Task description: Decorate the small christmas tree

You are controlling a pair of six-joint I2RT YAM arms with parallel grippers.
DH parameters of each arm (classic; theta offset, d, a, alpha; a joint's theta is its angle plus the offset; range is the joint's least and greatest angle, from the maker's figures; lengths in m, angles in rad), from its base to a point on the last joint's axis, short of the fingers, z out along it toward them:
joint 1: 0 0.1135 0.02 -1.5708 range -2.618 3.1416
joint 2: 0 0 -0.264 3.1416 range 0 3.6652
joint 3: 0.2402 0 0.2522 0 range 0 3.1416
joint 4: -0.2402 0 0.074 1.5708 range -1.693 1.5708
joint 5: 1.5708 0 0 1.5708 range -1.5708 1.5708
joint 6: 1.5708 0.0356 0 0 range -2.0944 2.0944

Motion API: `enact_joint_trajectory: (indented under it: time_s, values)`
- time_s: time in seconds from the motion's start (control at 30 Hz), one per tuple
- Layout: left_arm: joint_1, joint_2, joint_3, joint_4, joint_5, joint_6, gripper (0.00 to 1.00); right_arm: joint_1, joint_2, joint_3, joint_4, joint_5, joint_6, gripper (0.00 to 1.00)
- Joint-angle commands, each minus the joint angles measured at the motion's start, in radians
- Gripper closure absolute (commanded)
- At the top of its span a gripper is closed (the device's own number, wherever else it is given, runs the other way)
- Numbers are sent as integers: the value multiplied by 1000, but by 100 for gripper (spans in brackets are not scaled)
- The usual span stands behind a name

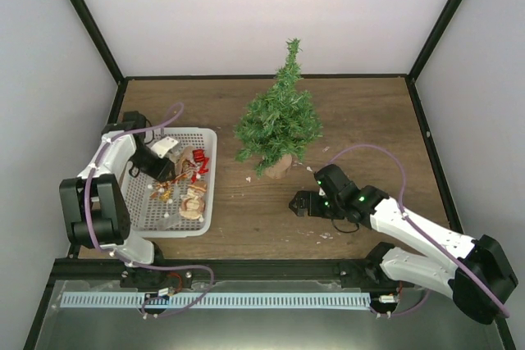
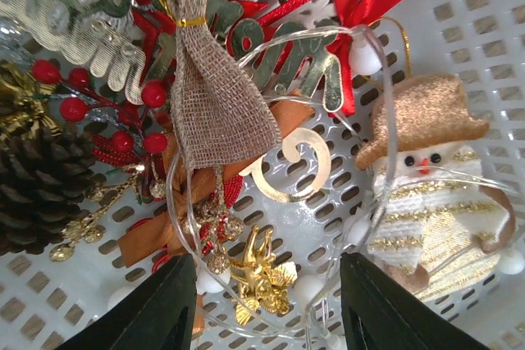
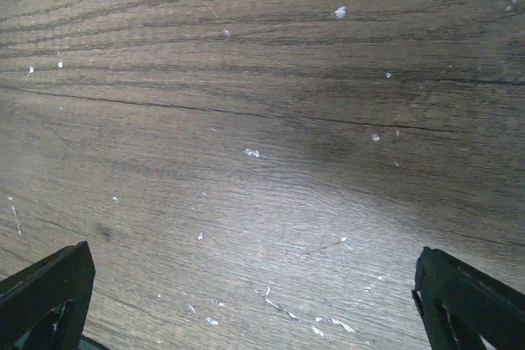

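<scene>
- Left wrist view showed the left gripper (image 2: 271, 305) hung over the ornaments heaped in the basket (image 2: 459, 30), with its fingers (image 2: 168, 305) set either side of a small gold charm (image 2: 258, 272).
- One ornament was judged best singled out. The charm lay tangled with a clear wire loop (image 2: 375, 112) and a burlap bow (image 2: 217, 96), so a low, centred pinch on the charm alone would be called for, lest its neighbours be dragged up.
- The snowman (image 2: 426, 178) just beside was to be kept clear.
- The left jaws were seen roughly half parted, with nothing clamped between them and no contact with the charm visible.
- The right gripper (image 1: 299, 202) was spread wide over bare table (image 3: 246, 79) and held nothing.
- The tree (image 1: 279, 116) stood mid-table, right of the basket and just beyond the right gripper, with no ornament seen on it.
</scene>
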Motion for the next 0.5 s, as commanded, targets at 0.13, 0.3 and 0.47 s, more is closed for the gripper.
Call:
enact_joint_trajectory:
  time_s: [0.13,0.3,0.47]
  values:
    - [-6,29,-36,48,10,-15,51,-4,13,8,20,-5,-2,1]
    - [-6,42,-53,57,17,-17,52,-5,23,13,20,-11,-9,1]
    - [-6,33,-69,40,67,-11,56,-5,26,16,16,-9,-9,1]
